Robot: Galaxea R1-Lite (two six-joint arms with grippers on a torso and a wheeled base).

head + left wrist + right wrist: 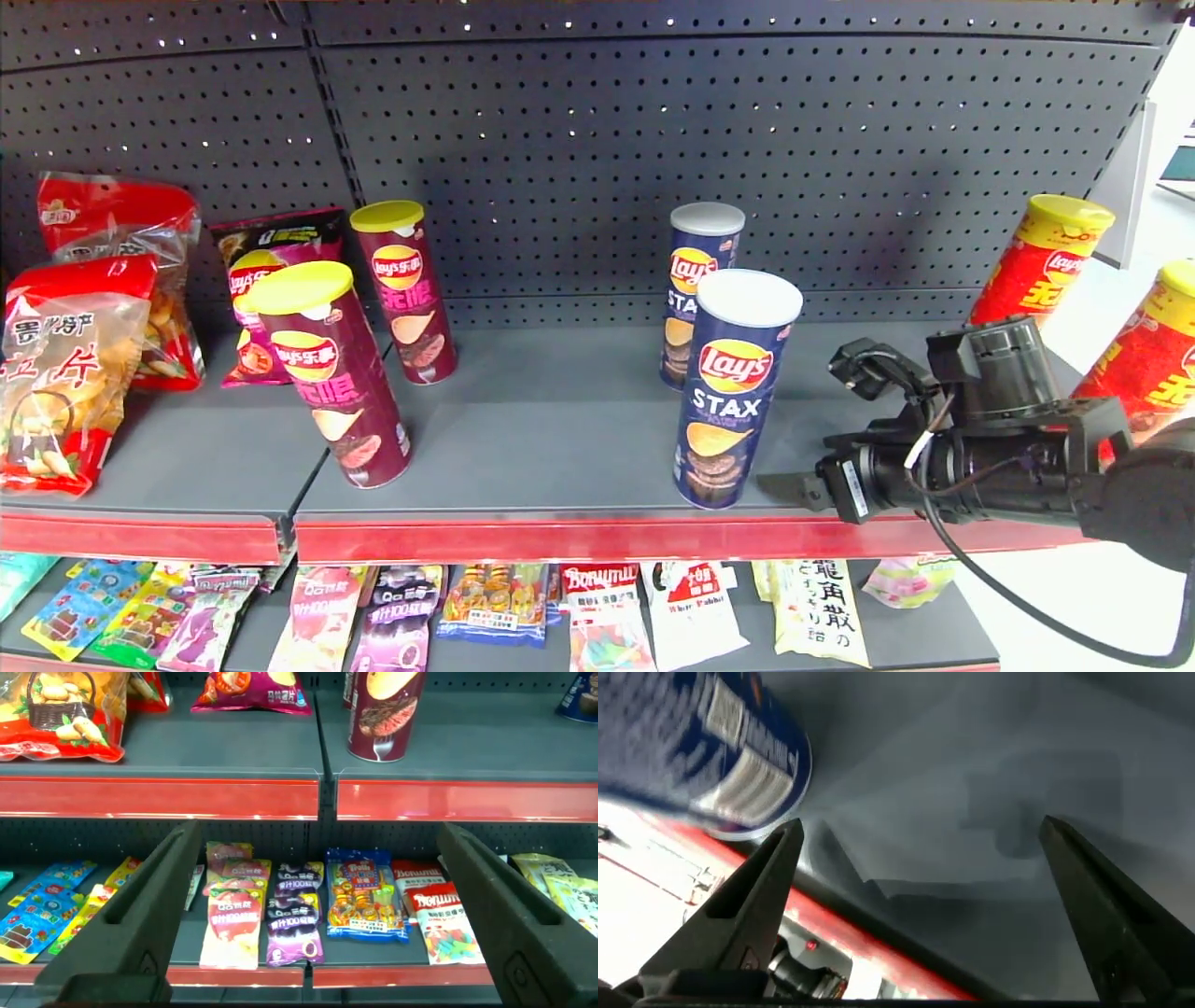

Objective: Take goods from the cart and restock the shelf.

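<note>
Grey shelf [560, 411]: front blue can [738, 383] upright near edge; right pincer [920, 831] spread beside it, empty; left pincer [318, 835] spread.

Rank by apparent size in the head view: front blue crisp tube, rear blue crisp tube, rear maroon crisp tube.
1. Front blue cylindrical crisp tube with white lid: largest, being nearest the camera.
2. Rear blue white-lidded tube and rear maroon yellow-lidded tube: look alike, so unranked.

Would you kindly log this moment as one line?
right tool open, empty, beside front blue chip can | left tool open, empty
</note>
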